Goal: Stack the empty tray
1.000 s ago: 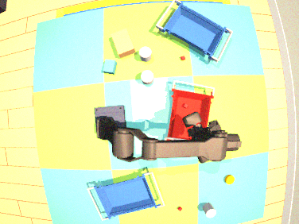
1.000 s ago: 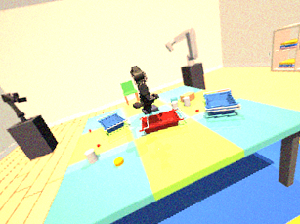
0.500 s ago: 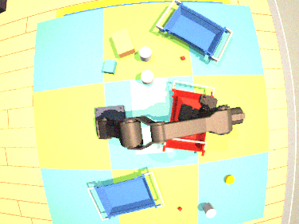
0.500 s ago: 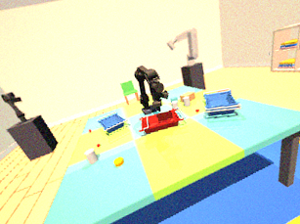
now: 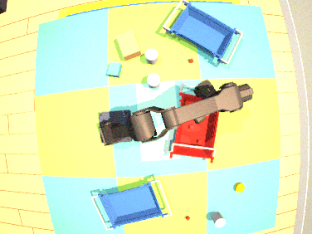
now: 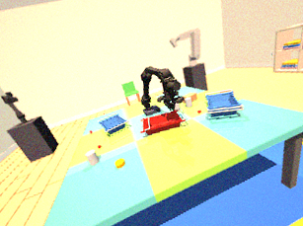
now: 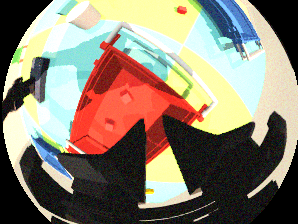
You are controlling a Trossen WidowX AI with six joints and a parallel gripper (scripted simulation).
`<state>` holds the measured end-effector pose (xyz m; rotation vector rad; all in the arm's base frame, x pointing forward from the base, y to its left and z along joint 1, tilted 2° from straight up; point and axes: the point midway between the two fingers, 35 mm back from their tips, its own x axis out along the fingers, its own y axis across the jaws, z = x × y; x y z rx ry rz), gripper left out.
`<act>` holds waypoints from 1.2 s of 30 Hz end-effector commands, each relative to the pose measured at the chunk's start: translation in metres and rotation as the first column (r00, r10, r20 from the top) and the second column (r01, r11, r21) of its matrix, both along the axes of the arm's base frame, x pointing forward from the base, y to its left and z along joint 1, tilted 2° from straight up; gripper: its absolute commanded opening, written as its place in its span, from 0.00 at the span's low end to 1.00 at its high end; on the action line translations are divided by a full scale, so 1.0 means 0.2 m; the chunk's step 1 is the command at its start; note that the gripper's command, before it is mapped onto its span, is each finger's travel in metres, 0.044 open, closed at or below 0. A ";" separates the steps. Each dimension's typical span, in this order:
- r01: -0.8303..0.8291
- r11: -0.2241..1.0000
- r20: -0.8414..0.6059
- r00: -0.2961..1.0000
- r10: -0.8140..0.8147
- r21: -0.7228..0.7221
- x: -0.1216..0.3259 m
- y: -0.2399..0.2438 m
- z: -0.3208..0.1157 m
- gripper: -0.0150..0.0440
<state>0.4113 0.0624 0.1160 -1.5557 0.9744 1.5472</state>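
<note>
The loaded red tray (image 5: 196, 129) (image 6: 162, 122) (image 7: 145, 95) stands in the middle, with small red blocks (image 5: 191, 127) (image 7: 126, 95) on its floor. Its near bar (image 5: 192, 147) lies across the top close to the lower end in the top view. Its far bar (image 5: 188, 86) (image 7: 186, 66) is swung out beyond the upper end. Two empty blue trays stand apart, one at upper right (image 5: 205, 33) (image 6: 222, 102) and one at lower left (image 5: 133, 205) (image 6: 112, 124). My gripper (image 7: 153, 120) is slightly open, empty, above the red tray's far end; the arm hides part of the tray.
Two white cups (image 5: 152, 56) (image 5: 153, 80), a wooden block (image 5: 128, 43) and a teal block (image 5: 114, 70) stand left of the upper blue tray. A yellow disc (image 5: 240, 187) (image 6: 119, 163) and another cup (image 5: 218, 219) (image 6: 92, 157) lie at lower right, with a small red cube (image 5: 187, 217).
</note>
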 end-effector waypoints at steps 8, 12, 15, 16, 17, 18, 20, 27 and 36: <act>-0.720 0.693 0.018 0.693 0.720 -0.007 0.05 0.36 -0.04 0.40; -0.720 0.693 0.018 0.693 0.720 -0.007 0.05 0.36 -0.04 0.40; -0.720 0.693 0.018 0.693 0.720 -0.007 0.05 0.36 -0.04 0.40; -0.720 0.693 0.018 0.693 0.720 -0.007 0.05 0.36 -0.04 0.40; -0.720 0.693 0.018 0.693 0.720 -0.007 0.05 0.36 -0.04 0.40; -0.720 0.693 0.018 0.693 0.720 -0.007 0.05 0.36 -0.04 0.40; -0.720 0.693 0.018 0.693 0.720 -0.007 0.05 0.36 -0.05 0.40; -0.720 0.693 0.018 0.693 0.720 -0.007 0.06 0.36 -0.15 0.40; -0.720 0.693 0.018 0.693 0.720 -0.008 0.06 0.36 -0.30 0.40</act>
